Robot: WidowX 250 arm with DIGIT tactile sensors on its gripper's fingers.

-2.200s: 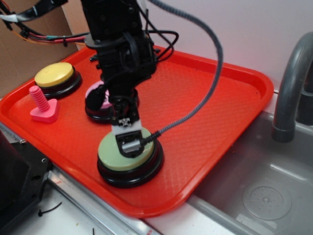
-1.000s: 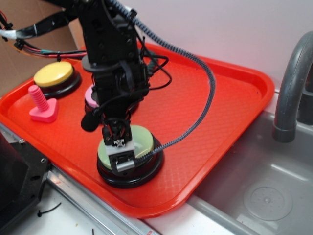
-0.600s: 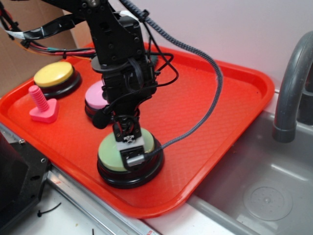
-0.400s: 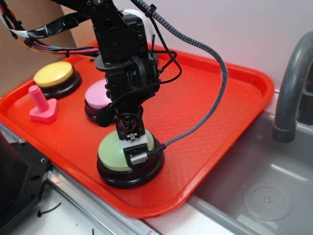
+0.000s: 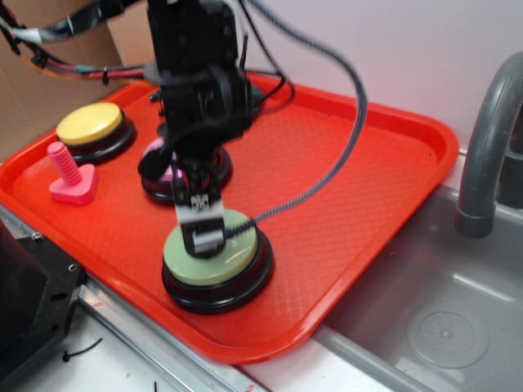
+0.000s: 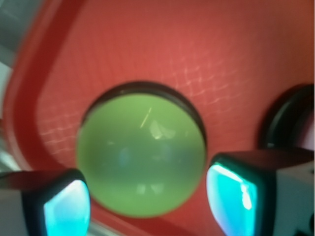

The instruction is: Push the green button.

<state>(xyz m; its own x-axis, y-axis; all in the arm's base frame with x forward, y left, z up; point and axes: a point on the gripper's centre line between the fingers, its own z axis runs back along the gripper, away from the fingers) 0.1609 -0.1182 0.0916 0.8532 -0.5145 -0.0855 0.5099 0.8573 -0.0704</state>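
— Red tray point(image 5: 368, 155) beside the sink was your whole stage; where did the green button point(image 5: 214, 260) sit?

— At the tray's near edge, in front of the pink button point(image 5: 166, 166).

— And your gripper point(image 5: 202, 237)?

— Directly above the green dome, fingers point(image 6: 66, 206) spread apart and holding nothing. Contact I couldn't confirm.

— So you were at the pressing step?

— I'd judge so; next you needed a straight downward push, centred.

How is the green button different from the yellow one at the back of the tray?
The green button has a pale green top and sits near the tray's front edge, under the gripper. The yellow button has a yellow top and sits at the far left, uncovered. Both are round domes on black bases.
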